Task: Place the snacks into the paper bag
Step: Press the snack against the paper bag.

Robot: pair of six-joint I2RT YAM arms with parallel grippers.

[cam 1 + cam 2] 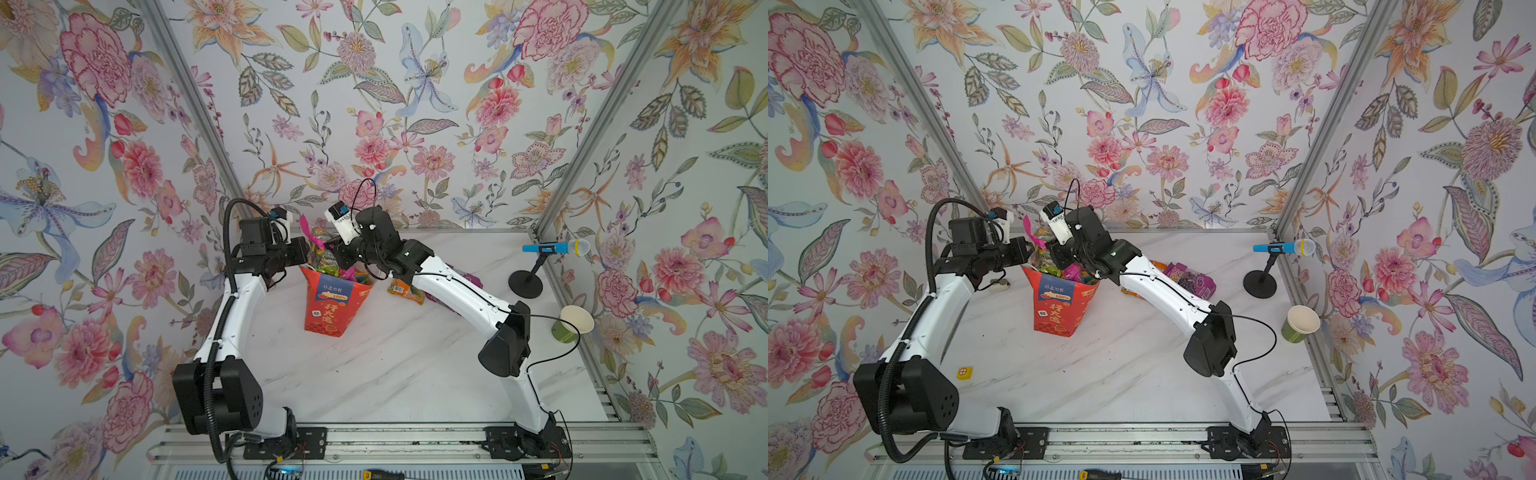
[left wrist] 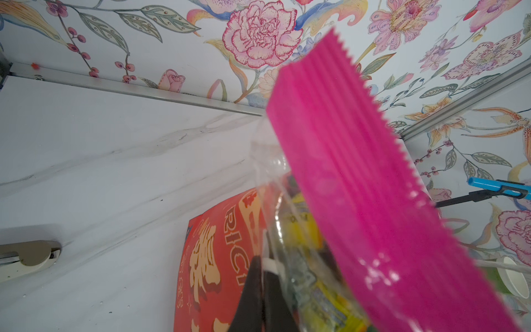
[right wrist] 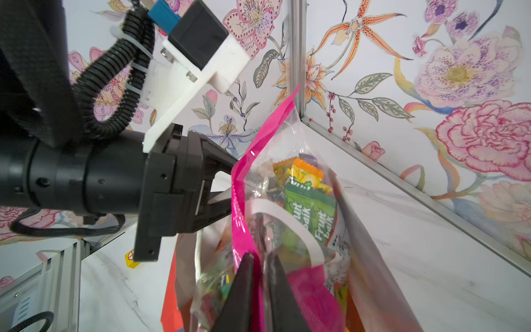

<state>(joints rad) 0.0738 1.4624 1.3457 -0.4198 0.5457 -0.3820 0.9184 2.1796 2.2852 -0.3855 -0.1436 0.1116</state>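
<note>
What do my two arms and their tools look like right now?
Both arms are white link shells between black joint housings. The left arm carries a thick black corrugated conduit; the right arm only a thin black cable. Each wrist has a white camera bracket with a blue plug. The left tool and right tool are black, tapering to narrow tips.

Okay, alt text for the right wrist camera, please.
The right gripper pinches a clear, magenta-edged candy packet sticking out of the red paper bag. The left gripper meets the packet from beside it, against floral walls.
</note>
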